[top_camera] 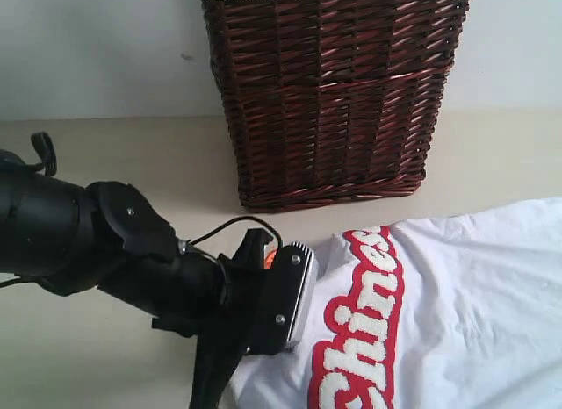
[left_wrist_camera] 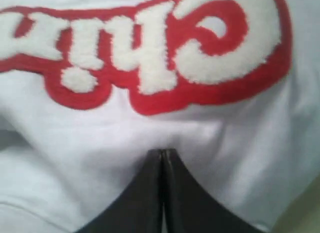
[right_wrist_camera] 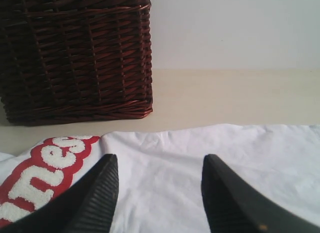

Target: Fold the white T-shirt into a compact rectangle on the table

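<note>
The left end effector [left_wrist_camera: 161, 154] is pressing its jaws fully together. The T-shirt [left_wrist_camera: 235, 143] is lying smooth right at the tips, and the shut jaws are holding no cloth. Just ahead of those tips, the fluffy letters [left_wrist_camera: 150, 58] with their red outline are running across the chest.

To do this grasp well, the arm should be opening its jaws and closing them on the cloth, then lifting slowly and checking that the cloth is coming up with the tips. With a thin pinch, a quick pull could be letting the fabric slip out. Lifting only high enough to clear the layer beneath would be helping the fold line stay straight.

The right end effector [right_wrist_camera: 159, 165] is hanging with its jaws half open and holding nothing. The T-shirt is lying flat on the counter [right_wrist_camera: 235, 95], directly beneath and just ahead of its fingers [right_wrist_camera: 100, 193]. It ought to be closing on a matching edge before both arms carry the cloth over; otherwise the fold is likely to go askew.

Farther ahead of the right end effector, past the shirt's edge, bare counter is stretching away. The wicker basket [right_wrist_camera: 75, 53] is standing on it, apart from the cloth, and any swing of the fabric should be staying clear of it.
</note>
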Controlling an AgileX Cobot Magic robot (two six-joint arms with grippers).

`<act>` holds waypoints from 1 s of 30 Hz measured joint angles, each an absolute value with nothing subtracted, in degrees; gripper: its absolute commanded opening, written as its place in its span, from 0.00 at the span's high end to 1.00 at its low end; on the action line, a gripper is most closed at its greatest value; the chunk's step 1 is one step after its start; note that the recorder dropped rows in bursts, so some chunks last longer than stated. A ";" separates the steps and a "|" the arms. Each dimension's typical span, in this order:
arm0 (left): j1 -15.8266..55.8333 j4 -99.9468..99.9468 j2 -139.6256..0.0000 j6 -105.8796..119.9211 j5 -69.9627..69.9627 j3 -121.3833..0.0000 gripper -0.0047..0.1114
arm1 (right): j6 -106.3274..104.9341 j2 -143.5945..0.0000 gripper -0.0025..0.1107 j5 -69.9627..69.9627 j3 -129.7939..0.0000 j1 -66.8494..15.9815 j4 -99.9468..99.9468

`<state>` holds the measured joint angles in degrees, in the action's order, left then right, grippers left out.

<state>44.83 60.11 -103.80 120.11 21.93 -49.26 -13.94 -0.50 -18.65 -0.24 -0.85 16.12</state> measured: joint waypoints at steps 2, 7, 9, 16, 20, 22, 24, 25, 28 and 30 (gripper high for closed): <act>44.83 61.03 -103.55 119.98 22.82 -51.63 0.91 | -13.94 -0.50 0.53 -18.65 -0.24 -0.85 16.12; 41.61 58.50 -99.58 119.89 55.25 -52.24 0.44 | -13.94 -0.50 0.53 -18.65 -0.24 -0.85 16.12; 40.34 57.85 -96.11 120.02 61.23 -50.41 0.45 | -13.94 -0.50 0.53 -18.65 -0.24 -0.85 16.12; 44.70 51.44 -100.82 120.12 42.21 -48.91 0.45 | -13.94 -0.50 0.53 -18.65 -0.24 -0.85 16.12; 47.38 51.31 -103.47 120.12 36.34 -48.91 0.45 | -13.94 -0.50 0.53 -18.65 -0.24 -0.85 16.12; 48.39 51.06 -104.54 120.12 34.76 -48.91 0.45 | -13.94 -0.50 0.53 -18.65 -0.24 -0.85 16.12; 49.21 50.57 -105.48 120.12 33.57 -48.91 0.47 | -13.94 -0.50 0.53 -18.65 -0.24 -0.85 16.12; 49.52 50.29 -106.04 120.12 32.81 -48.91 0.49 | -13.94 -0.50 0.53 -18.65 -0.24 -0.85 16.12; 50.52 49.99 -107.65 120.12 30.43 -48.91 0.65 | -13.94 -0.50 0.53 -18.65 -0.24 -0.85 16.12; 50.89 50.29 -107.76 120.12 29.38 -48.91 0.86 | -13.94 -0.50 0.53 -18.65 -0.24 -0.85 16.12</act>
